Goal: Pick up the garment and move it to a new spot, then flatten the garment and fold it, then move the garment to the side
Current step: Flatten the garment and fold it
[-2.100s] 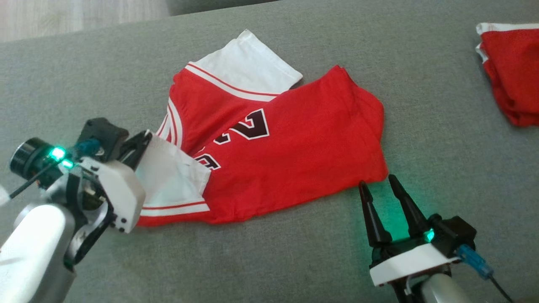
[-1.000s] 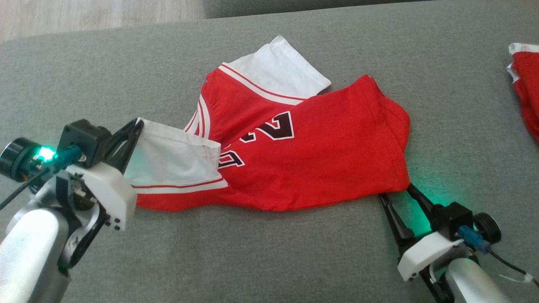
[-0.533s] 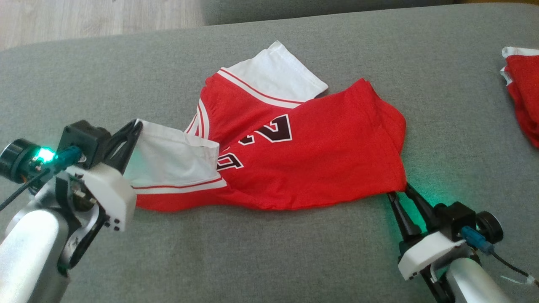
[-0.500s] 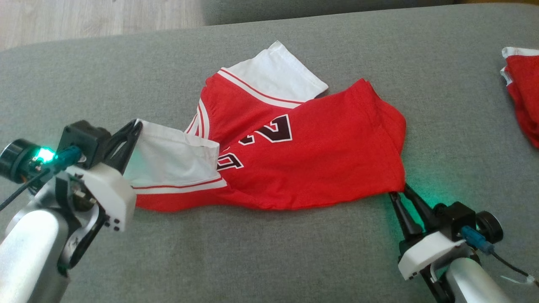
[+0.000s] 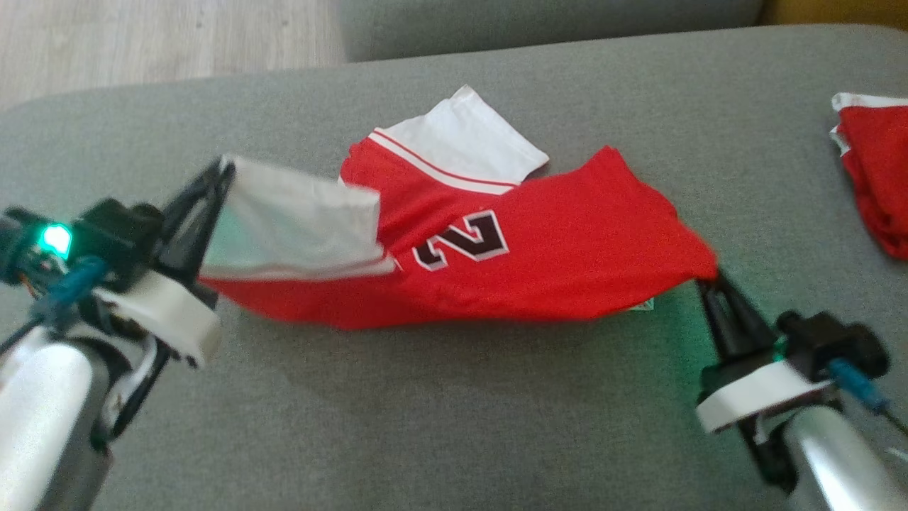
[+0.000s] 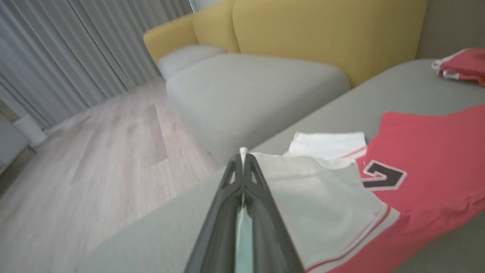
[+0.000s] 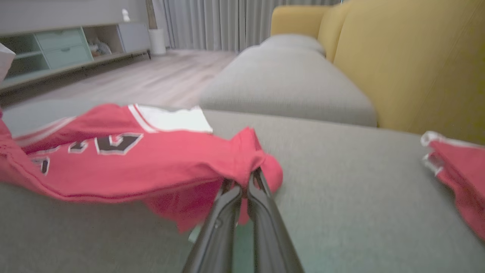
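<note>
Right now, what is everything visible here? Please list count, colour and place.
jersey: 1, red, white sleeves, mid sofa seat, both ends lifted
second garment: 1, red, seat's far right
sofa seat: 1, grey, under both garments
backrest: 1, yellow, behind seat
floor: 1, pale wood, beyond sofa
curtains: 1 set, grey, beyond floor
cabinet: 1, pale green-grey, across room
left gripper: 1, dark, shut on jersey's white sleeve
right gripper: 1, dark, shut on jersey's red corner

Red cloth pile [image 5: 874,186] far R on grey sofa [image 5: 440,426]
</note>
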